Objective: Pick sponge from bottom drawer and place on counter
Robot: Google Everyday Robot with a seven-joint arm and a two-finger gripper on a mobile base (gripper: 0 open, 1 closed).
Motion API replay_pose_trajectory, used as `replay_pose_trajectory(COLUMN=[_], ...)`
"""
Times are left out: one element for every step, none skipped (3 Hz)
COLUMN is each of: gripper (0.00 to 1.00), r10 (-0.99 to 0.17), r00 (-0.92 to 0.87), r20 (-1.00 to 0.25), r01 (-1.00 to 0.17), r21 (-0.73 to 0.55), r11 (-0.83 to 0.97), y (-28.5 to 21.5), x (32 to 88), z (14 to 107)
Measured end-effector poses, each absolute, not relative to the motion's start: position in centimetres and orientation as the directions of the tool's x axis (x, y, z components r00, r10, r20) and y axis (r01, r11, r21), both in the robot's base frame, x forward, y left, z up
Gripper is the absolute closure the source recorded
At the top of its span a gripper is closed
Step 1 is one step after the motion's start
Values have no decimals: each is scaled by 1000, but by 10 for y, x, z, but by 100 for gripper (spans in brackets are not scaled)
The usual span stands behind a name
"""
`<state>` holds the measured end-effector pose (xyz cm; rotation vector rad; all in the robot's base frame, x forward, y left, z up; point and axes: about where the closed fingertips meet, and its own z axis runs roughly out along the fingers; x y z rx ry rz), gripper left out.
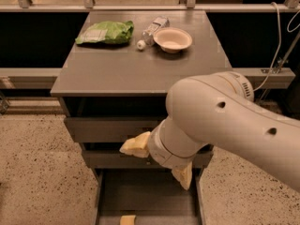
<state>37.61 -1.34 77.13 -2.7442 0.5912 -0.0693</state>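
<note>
The sponge (127, 219) lies on the floor of the open bottom drawer (150, 196), at the lower edge of the view. My gripper (154, 168) hangs in front of the two upper drawers, above and to the right of the sponge. Its pale-yellow fingers (136, 145) are spread wide apart with nothing between them. The big white arm covers the right part of the cabinet front. The grey counter (131, 69) is the cabinet's top, above the gripper.
At the back of the counter lie a green bag (105, 33), a clear plastic bottle (152, 28) on its side and a pale bowl (172, 39). A speckled floor lies on both sides of the cabinet. Cables hang at the right.
</note>
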Motion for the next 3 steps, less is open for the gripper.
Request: replay_pose_trajectory(gripper=[0, 0, 0], r10=[-245, -115, -121], r00=[969, 993, 993], r20=[-18, -20, -8], r01=[-235, -114, -113], r21=[-352, -376, -420], r11=[-906, -920, -900], y=[30, 54, 64], x=[381, 384, 394], z=[715, 633, 617])
